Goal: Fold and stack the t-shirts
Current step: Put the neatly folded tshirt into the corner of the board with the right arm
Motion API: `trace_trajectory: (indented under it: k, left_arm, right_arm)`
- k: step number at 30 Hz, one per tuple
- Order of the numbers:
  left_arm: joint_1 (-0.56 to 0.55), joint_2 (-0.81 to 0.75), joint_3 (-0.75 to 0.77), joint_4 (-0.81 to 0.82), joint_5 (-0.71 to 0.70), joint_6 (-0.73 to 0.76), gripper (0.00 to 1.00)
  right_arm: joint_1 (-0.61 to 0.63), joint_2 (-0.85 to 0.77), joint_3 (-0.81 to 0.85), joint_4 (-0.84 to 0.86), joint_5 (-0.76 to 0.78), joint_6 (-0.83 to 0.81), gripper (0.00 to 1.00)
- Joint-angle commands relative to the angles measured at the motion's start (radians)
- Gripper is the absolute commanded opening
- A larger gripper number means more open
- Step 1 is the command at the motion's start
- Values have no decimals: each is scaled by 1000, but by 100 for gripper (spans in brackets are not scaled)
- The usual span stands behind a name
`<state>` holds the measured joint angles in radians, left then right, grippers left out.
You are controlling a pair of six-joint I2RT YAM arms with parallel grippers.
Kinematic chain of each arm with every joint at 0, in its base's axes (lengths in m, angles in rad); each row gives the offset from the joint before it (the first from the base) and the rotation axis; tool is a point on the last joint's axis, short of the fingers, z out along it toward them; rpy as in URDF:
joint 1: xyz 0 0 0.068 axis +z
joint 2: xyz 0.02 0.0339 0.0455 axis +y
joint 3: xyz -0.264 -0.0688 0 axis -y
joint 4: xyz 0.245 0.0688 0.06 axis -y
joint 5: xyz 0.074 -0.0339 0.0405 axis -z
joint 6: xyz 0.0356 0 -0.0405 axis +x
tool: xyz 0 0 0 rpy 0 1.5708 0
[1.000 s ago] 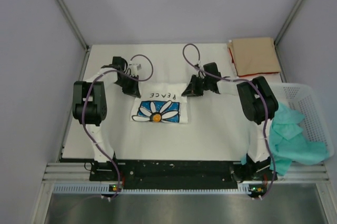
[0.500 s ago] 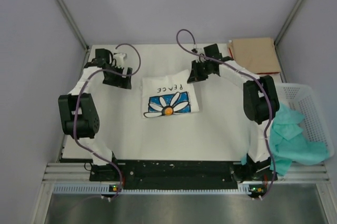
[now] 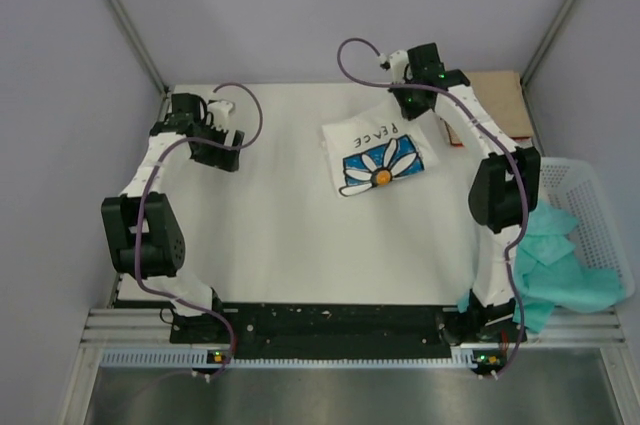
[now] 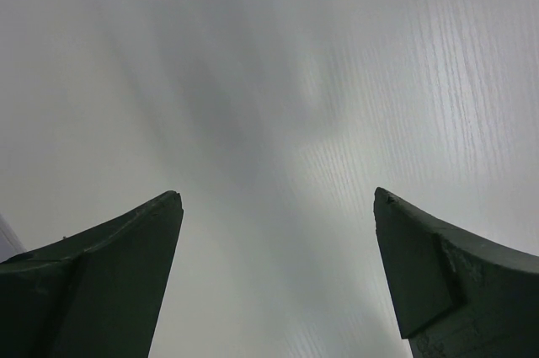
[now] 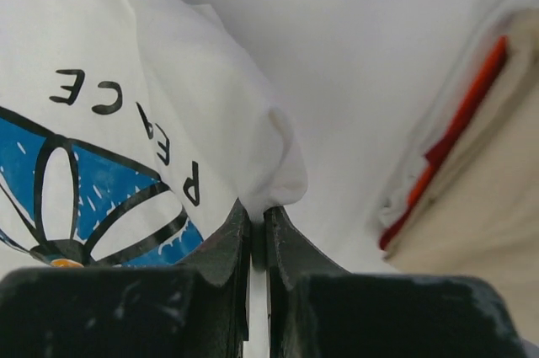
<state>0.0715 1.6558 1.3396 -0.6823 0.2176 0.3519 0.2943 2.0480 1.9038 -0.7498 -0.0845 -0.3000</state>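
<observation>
Corner pinch: the right gripper (image 5: pixel 253 216) is clamped tight on the white tee (image 5: pixel 126 80) at its edge, and the left gripper (image 4: pixel 278 198) is spread wide, holding nothing.
The white tee lies folded at 1 o'clock of the table (image 3: pixel 300 235) centre, the tan tee (image 3: pixel 498 105) is just beyond at 2 o'clock, and the left gripper is at 10 o'clock.

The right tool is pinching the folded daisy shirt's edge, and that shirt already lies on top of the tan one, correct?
Not on top. The right tool pinches the daisy shirt at its edge, but the shirt lies beside the tan shirt, bare table between them; the right wrist view shows it.
</observation>
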Motion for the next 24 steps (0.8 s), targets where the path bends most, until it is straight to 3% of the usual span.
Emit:
trace_trajectory:
  k: [1, 11, 24]
  left_arm:
    - [5, -44, -11, 0, -11, 22, 99]
    - [7, -28, -7, 1, -37, 25, 99]
    - [7, -19, -3, 4, -63, 35, 99]
  right_arm:
    - [-43, -31, 178, -22, 251, -191, 0]
    - [-61, 57, 397, -14, 534, -474, 0]
    - [-132, 3, 429, 98, 583, -655, 0]
